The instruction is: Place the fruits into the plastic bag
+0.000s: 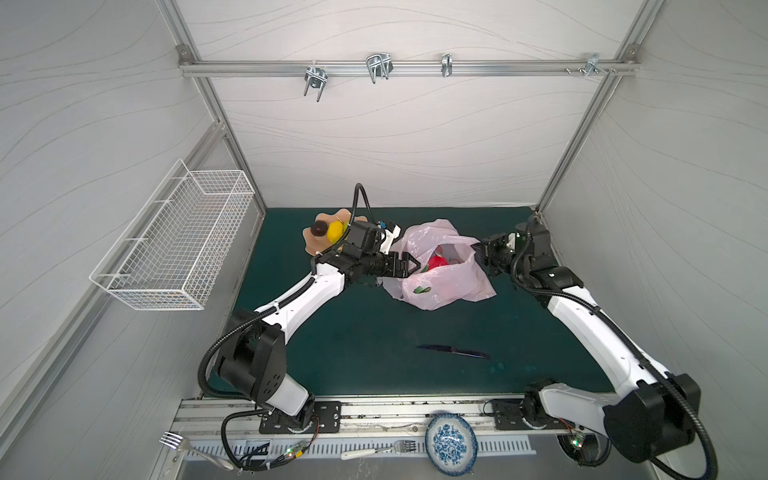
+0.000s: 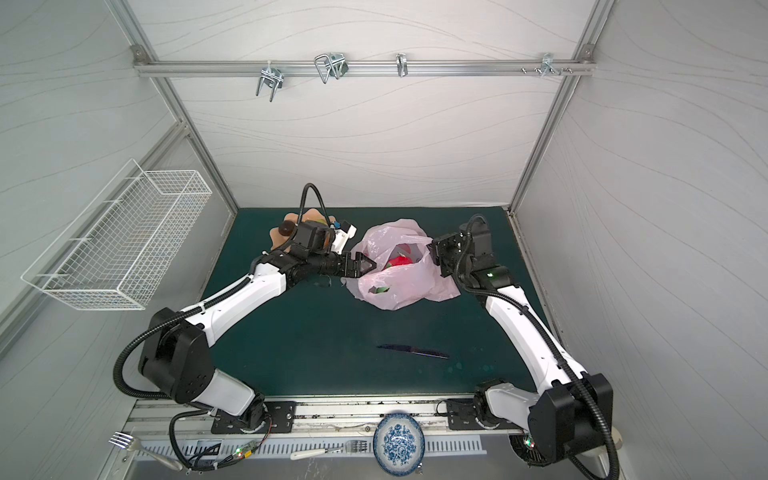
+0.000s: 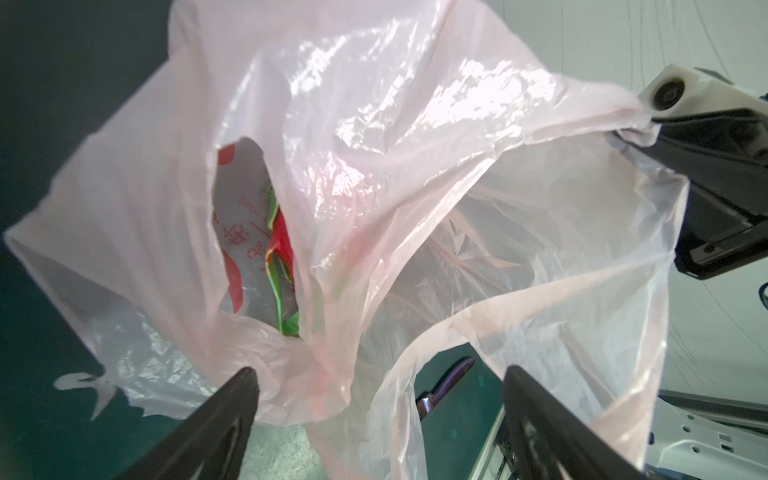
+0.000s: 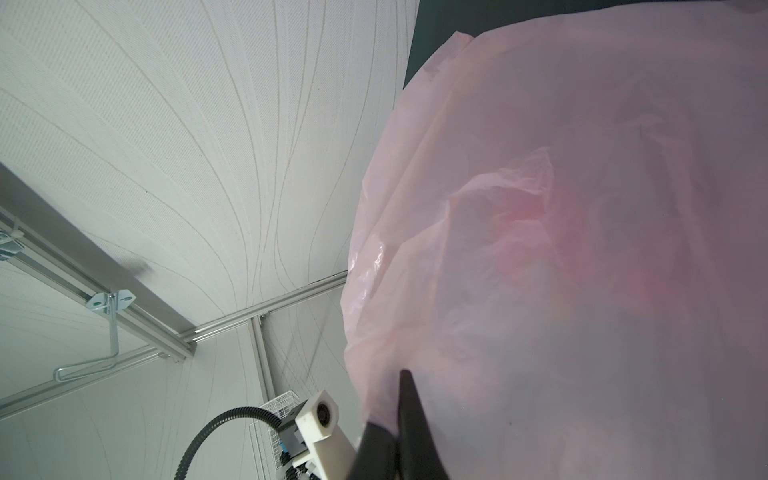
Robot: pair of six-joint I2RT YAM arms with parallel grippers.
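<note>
Directly before spread left tool (image 3: pixel 382 374): plastic bag (image 3: pixel 415 166) rim.

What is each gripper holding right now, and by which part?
Right gripper is shut on the plastic bag, by its bunched upper edge. Left gripper is open at the bag's mouth, holding nothing.

Right tool (image 4: pixel 400 409) pinches the plastic bag (image 4: pixel 582 249) (pale pink, translucent)

One bag (image 1: pixel 453 286), one knife (image 1: pixel 453 351), one basket (image 1: pixel 178 249)
</note>
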